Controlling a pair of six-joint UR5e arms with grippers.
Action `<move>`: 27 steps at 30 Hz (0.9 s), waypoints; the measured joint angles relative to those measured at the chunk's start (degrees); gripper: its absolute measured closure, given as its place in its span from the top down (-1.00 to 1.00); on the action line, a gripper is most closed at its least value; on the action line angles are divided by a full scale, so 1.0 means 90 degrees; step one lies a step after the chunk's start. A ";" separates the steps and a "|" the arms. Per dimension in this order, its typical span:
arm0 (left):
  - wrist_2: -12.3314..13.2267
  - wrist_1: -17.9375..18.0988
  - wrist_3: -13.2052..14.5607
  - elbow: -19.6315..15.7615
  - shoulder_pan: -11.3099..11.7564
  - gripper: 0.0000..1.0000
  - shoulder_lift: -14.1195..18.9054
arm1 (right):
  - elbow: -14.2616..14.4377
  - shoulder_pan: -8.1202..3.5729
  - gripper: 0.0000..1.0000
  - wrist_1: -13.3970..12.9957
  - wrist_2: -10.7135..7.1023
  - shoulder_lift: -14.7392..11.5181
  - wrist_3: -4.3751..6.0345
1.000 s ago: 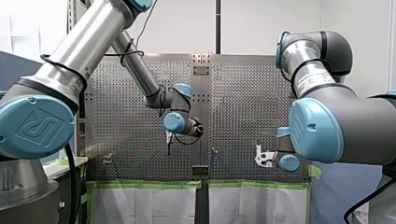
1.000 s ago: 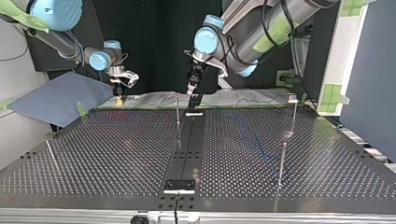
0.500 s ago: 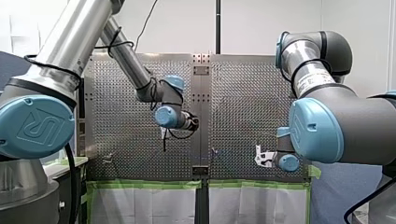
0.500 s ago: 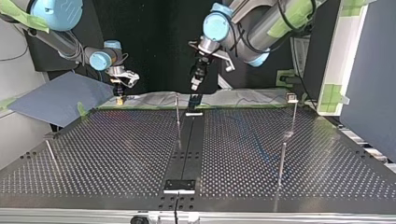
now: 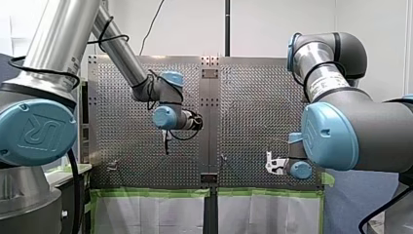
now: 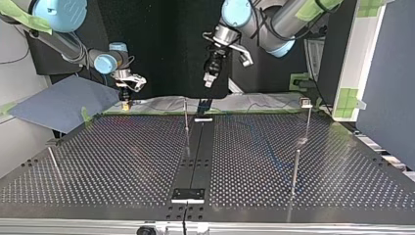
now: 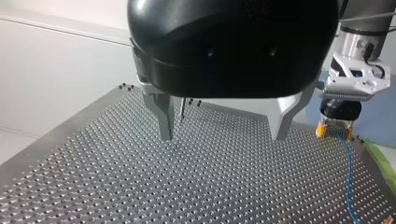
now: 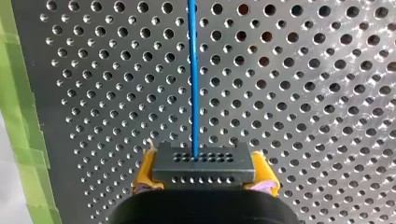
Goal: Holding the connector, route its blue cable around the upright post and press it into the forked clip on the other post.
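My right gripper (image 8: 203, 183) is shut on the dark connector (image 8: 204, 163), gripped between its yellow pads low over the perforated table. The blue cable (image 8: 193, 70) runs straight ahead from the connector across the plate. In the top view my right gripper (image 6: 126, 97) sits at the far left edge. My left gripper (image 7: 223, 135) is open, its metal fingers (image 7: 164, 116) bare, and hangs high above the table (image 6: 209, 79). From there the connector (image 7: 334, 132) and cable (image 7: 348, 177) show off to one side. An upright post (image 6: 185, 116) stands mid-table; a post with a clip head (image 6: 306, 103) stands at the top view's right.
More thin posts stand at the top view's right front (image 6: 295, 169) and left (image 6: 54, 162). A black strip (image 6: 195, 152) runs down the table's middle. Green tape (image 8: 18, 116) lines the edge beside my right gripper. A grey sheet (image 6: 58, 100) lies off the table's corner.
My left arm has lifted its open gripper up and toward the front view's left, away from the middle post. My right arm has held still with the connector.
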 joint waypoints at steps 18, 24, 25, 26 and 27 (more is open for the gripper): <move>0.0149 0.0228 -0.0142 -0.0970 0.0062 1.00 0.0969 | 0.0000 0.0014 -1.00 0.0025 -0.0003 0.0000 0.0000; 0.0281 0.0517 -0.0419 -0.1268 0.0112 1.00 0.1267 | 0.0000 0.0016 -1.00 0.0025 -0.0003 0.0001 0.0000; 0.0289 0.0571 -0.0474 -0.1324 0.0118 1.00 0.1322 | 0.0000 0.0019 -1.00 0.0025 -0.0003 0.0002 0.0000; 0.0292 0.0611 -0.0516 -0.1364 0.0123 1.00 0.1363 | 0.0000 0.0021 -1.00 0.0025 -0.0003 0.0002 0.0000; 0.0293 0.0656 -0.0556 -0.1407 0.0127 1.00 0.1400 | 0.0000 0.0022 -1.00 0.0025 -0.0003 0.0002 0.0000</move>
